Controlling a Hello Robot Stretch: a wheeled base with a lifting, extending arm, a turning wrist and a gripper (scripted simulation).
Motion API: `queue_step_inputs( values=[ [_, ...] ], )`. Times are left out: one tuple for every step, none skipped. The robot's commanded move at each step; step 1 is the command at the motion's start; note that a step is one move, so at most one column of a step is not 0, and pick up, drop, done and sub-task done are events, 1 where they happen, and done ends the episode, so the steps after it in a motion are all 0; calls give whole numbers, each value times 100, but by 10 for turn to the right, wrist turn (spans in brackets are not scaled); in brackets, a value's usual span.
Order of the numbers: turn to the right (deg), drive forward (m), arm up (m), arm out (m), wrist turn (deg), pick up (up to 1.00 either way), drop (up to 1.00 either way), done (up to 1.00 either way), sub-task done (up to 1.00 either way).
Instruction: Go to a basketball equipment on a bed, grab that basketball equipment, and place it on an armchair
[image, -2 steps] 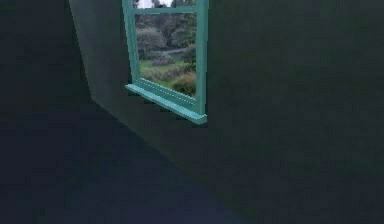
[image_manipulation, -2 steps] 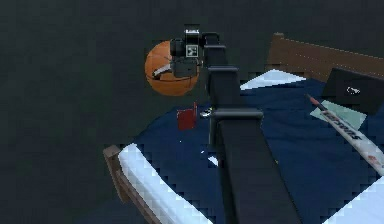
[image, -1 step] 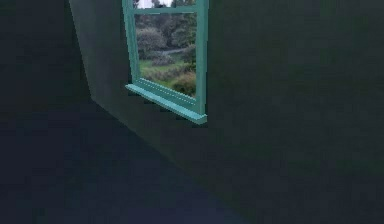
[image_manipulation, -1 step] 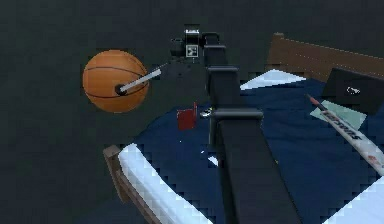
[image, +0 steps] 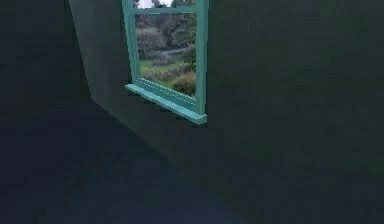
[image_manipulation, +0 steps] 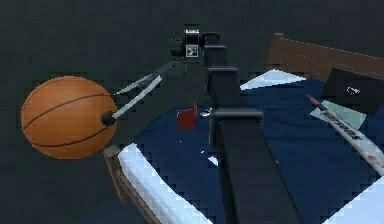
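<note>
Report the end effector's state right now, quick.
The end effector holds the basketball, which hangs clear of the bed. Its fingers are closed on the ball.

A window (image: 165, 55) with a teal frame sits in a dark wall (image: 290, 90) near the top of the forward view, and its sill (image: 166, 104) juts out below the glass. Trees and green ground show through the panes. Below lies dark floor (image: 70, 170).

In the arm side view, a white pillow (image_manipulation: 272, 78) lies upper right. Further right rests a dark flat slab (image_manipulation: 355, 90) — possibly a laptop — with a long pale bat (image_manipulation: 352, 133) edged in red just beside it. A small red thing (image_manipulation: 187, 117) sits near the middle.
</note>
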Motion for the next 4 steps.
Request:
queue_step_inputs(
  values=[
    [0,0,0,0,-240,0,0,0,0],
    [0,0,0,-42,0,0,0,0,0],
    [-420,0,0,0,0,0,0,0,0],
    [0,25,0,0,0,0,0,0,0]
  ],
)
